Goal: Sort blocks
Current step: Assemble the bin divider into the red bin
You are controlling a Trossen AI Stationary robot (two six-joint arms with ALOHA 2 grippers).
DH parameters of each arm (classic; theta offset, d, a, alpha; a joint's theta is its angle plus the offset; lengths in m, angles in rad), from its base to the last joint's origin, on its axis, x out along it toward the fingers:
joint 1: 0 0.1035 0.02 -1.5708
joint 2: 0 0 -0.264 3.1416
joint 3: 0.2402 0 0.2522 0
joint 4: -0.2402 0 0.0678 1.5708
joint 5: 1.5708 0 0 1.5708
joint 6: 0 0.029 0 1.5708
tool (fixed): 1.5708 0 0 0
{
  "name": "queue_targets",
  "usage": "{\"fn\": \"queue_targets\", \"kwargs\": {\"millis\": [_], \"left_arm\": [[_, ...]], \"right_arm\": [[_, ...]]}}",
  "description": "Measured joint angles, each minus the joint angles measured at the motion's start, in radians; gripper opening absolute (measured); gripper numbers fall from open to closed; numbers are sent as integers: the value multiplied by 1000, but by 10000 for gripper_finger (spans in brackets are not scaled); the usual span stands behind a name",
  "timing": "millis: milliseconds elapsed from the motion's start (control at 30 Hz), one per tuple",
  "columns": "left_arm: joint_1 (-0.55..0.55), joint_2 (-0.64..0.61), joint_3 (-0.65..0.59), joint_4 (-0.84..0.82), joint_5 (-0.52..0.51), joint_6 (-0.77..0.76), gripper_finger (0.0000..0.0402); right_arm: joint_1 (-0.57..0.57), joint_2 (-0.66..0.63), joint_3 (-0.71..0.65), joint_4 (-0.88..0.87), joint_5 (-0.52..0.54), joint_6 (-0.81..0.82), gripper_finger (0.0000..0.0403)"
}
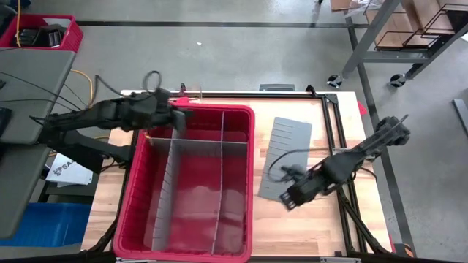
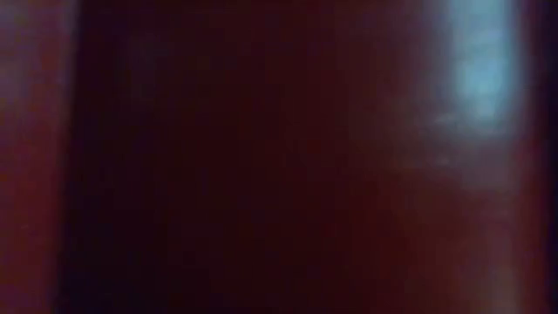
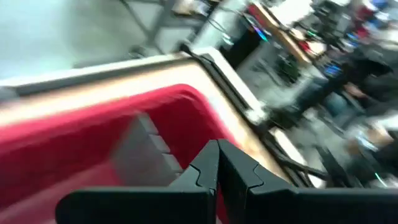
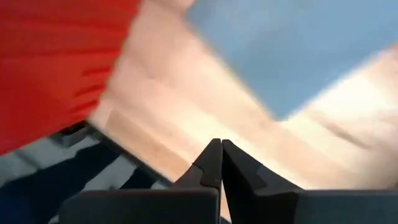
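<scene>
Hovering at the bin's (image 1: 245, 183) eleven o'clock corner, left tool (image 1: 180, 117) pinched together; right tool (image 1: 287, 201) likewise together, sitting by the grey sheet (image 1: 289, 142)

From above, even, soft light covers the tabletop (image 1: 307, 219), mostly sharp, with faint shadows inside the red bin (image 1: 245, 183). The level view is a dark, unfocused reddish smear with one pale bluish glow at upper right. Both wrist views are streaked with blur, backgrounds smeared, colours washed bright.
</scene>
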Motion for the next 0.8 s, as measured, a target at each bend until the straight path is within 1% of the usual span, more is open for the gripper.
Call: {"fn": "queue_targets", "kwargs": {"millis": [100,167,233,300,367,433,533,600,633,667,700,767,800], "left_arm": [[1,120,5,138,111,12,0],[21,238,45,194,178,55,0],[54,358,133,192,218,95,0],[90,468,249,202,248,147,0],[117,573,370,204,277,206,0],[135,667,483,202,283,275,0],[155,775,629,186,272,395,0],[178,832,716,143,244,432,0],[190,856,751,120,239,449,0],[202,879,778,104,234,467,0],[216,899,802,86,224,481,0],[244,921,827,57,196,510,0],[261,922,831,60,200,535,0]], "right_arm": [[-3,-133,-80,-46,46,42,0],[-3,-229,-166,18,92,78,0],[-3,-341,-252,68,139,89,0],[-3,-441,-324,85,179,97,0],[-9,-519,-382,75,223,96,0],[-27,-585,-425,28,258,124,0],[-54,-635,-495,-153,267,282,0],[-70,-649,-547,-230,296,407,0],[-78,-657,-577,-249,321,465,0],[-90,-654,-576,-264,337,509,0],[-105,-644,-559,-281,380,545,0],[-136,-639,-553,-270,450,548,0],[-156,-637,-556,-259,460,547,0]]}}
